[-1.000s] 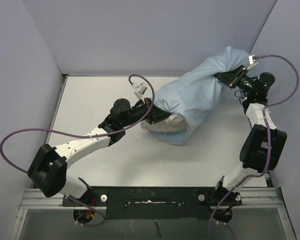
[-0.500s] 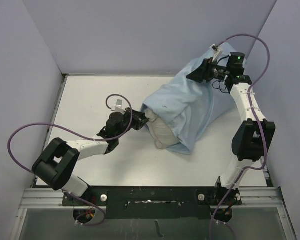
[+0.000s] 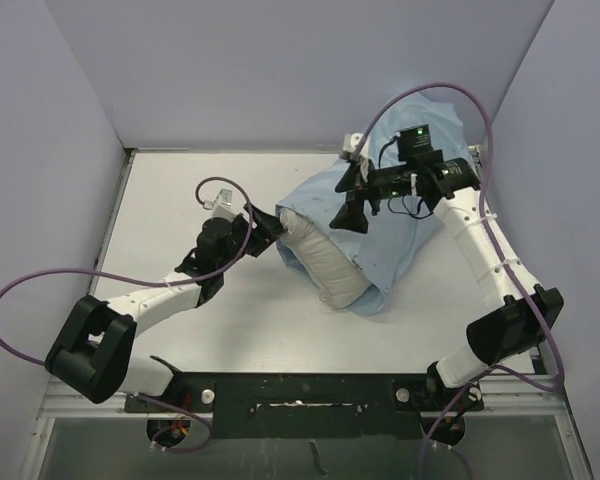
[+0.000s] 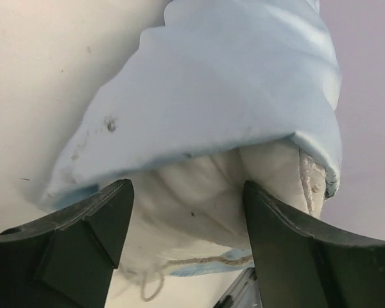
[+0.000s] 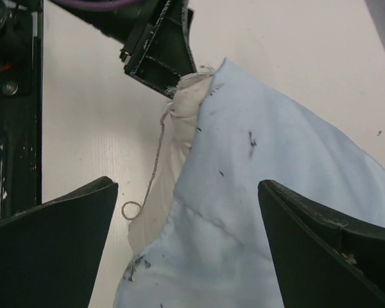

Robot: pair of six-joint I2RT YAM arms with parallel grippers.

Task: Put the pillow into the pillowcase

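Observation:
The light blue pillowcase (image 3: 405, 225) lies crumpled at the back right of the table, reaching up the corner wall. The off-white pillow (image 3: 325, 262) sticks out of its open end toward the front left. My left gripper (image 3: 267, 226) is open just left of that bare end. In the left wrist view the pillow (image 4: 199, 186) lies beyond the spread gripper (image 4: 186, 189), under the pillowcase (image 4: 212, 90) hem. My right gripper (image 3: 353, 196) hovers open above the case. Its wrist view shows the pillowcase (image 5: 276, 167) and pillow (image 5: 155, 215) below the wide gripper (image 5: 187, 186), which holds nothing.
Lilac walls (image 3: 280, 70) close the table in at the back and both sides. A black rail (image 3: 300, 400) with the arm bases runs along the near edge. Purple cables (image 3: 40, 280) loop off both arms. A loose thread (image 5: 151, 170) trails from the pillow onto the table.
Both grippers have opened and let go of the fabric. The right arm swung from the back right corner to over the pillowcase. The case sank onto the table, leaving more pillow exposed.

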